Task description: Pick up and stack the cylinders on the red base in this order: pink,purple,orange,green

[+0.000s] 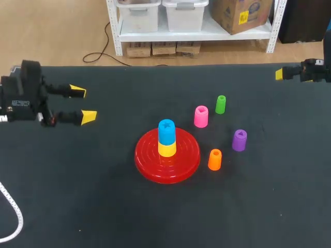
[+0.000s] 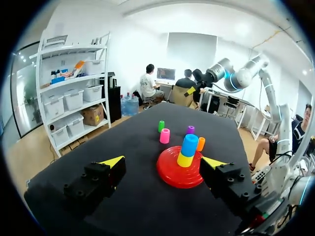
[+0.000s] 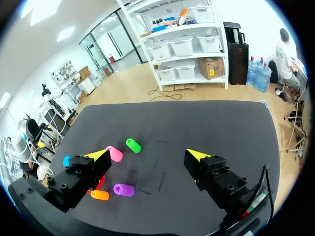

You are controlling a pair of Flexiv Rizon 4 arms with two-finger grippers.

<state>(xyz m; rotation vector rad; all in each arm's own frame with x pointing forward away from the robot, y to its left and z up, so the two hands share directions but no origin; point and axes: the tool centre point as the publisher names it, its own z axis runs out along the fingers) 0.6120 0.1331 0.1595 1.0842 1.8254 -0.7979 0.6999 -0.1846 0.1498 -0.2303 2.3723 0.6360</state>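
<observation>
Left hand and right hand were both released. Blue cylinder sat atop yellow cylinder on red base.

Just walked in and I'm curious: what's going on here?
Nothing is held right now. The left gripper and right gripper are off to the sides, open and empty. A yellow cylinder with a blue cylinder on it stands on the red base; pink, green, purple and orange cylinders stand upright on the table beside it, untouched.
</observation>
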